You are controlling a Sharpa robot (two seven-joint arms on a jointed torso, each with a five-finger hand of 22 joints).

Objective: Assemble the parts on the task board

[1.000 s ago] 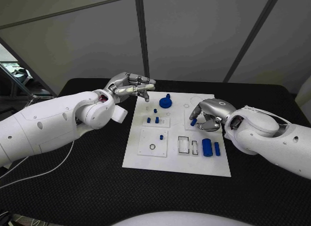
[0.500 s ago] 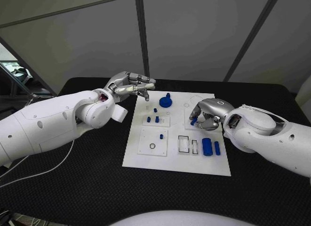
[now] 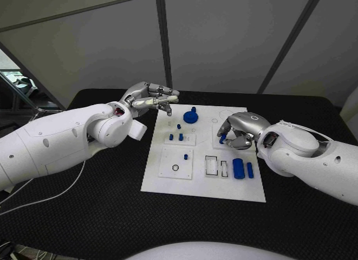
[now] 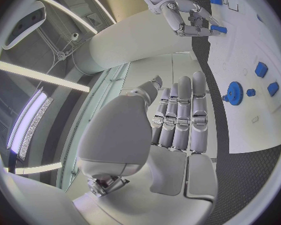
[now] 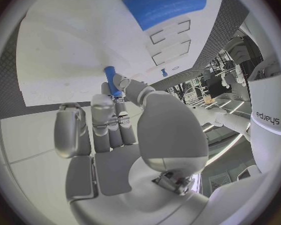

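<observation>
— Where is the small blue peg just now?

— Pinched in the right hand, over the right side of the task board. In the right wrist view the peg sticks out past the fingers, its far end at or very near the white board; I cannot tell whether it touches.

— And the other fingers of that hand?

— Curled in close beside the ones that clamp the peg.

— The left hand?

— It hovers above the far left corner of the board, holding nothing. Its fingers lie side by side and partly bent, apart from the thumb.

— What else sits on the board?

— A blue gear near the far edge, short blue pins just before it, and a large blue cylinder on the nearer right, beside a slimmer blue bar. The board lies on the black table.
</observation>
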